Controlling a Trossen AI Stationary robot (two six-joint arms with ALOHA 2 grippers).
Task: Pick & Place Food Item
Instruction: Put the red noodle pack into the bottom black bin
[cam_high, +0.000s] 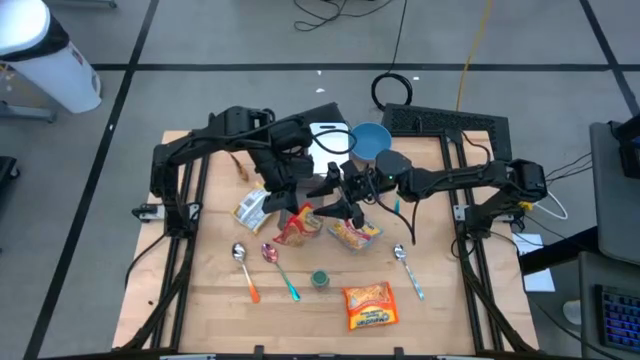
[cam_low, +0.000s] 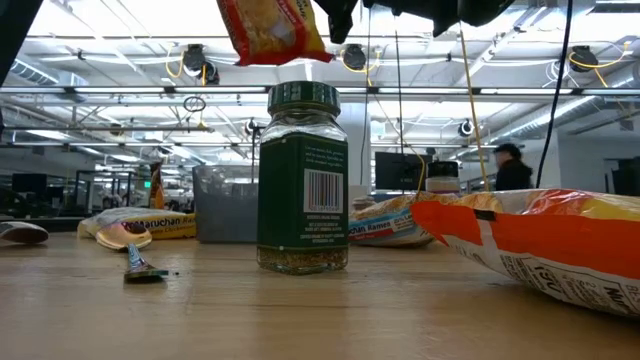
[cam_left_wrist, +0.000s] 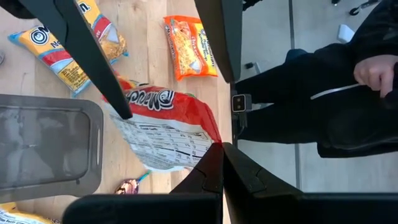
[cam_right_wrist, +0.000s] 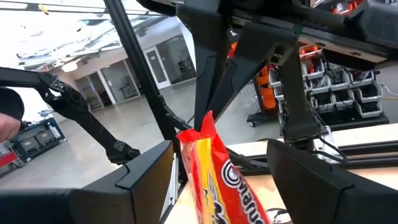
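While the left gripper (cam_high: 297, 205) holds its jaws clamped on the top edge of the red-and-yellow plastic ramen packet (cam_high: 296, 226), the packet hangs clear of the wooden worktop (cam_high: 210, 300), just beside the grey plastic container (cam_high: 353, 233) on its left. The right gripper (cam_high: 340, 200) stands close on the container's near side with its jaws apart, straddling the packet's upper edge without visibly closing on it. The step in hand appears to be the carry, possibly a handover between arms. The next move probably calls for closing the right gripper on the packet before the left one releases it. The green-capped glass spice jar (cam_high: 320, 279) stands well in front of the container.
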